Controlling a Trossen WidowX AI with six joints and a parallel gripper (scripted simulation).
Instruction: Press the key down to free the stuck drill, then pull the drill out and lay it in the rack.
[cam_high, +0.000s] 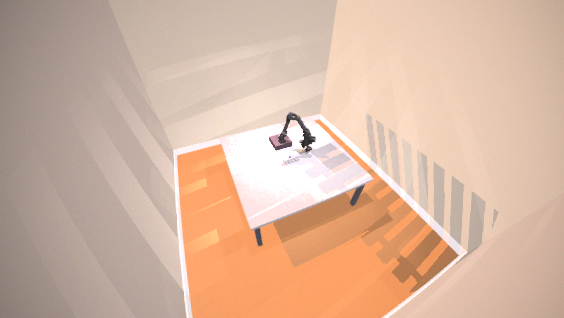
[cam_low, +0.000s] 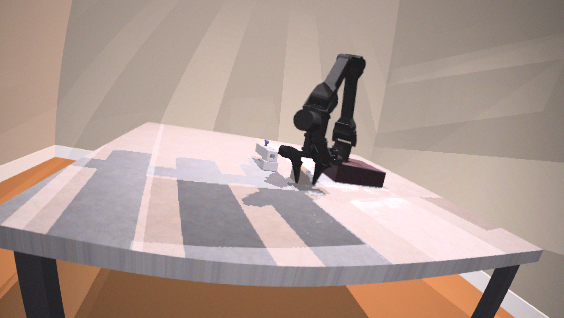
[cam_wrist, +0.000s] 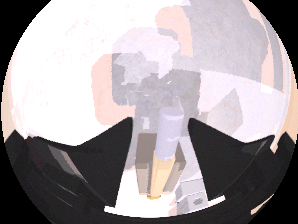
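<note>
My gripper (cam_low: 306, 182) (cam_high: 306, 148) (cam_wrist: 160, 125) is open, with its fingertips down at the table top (cam_low: 100, 200) (cam_high: 280, 195) just in front of the arm's dark maroon base block (cam_low: 360, 172) (cam_high: 280, 141). A slim tan piece (cam_wrist: 149, 163) (cam_low: 293, 173) lies between the open fingers at table level, and the fingers do not grip it. I cannot tell the drill from the rack there. A small white block (cam_low: 266, 159) (cam_high: 291, 160) with a tiny blue key (cam_low: 266, 142) on top stands a little to the left of the gripper.
The table stands on dark legs (cam_low: 35, 285) over an orange floor (cam_high: 210, 260). Striped shadows fall across the table top. The arm's elbow (cam_low: 347, 62) rises high above the base block.
</note>
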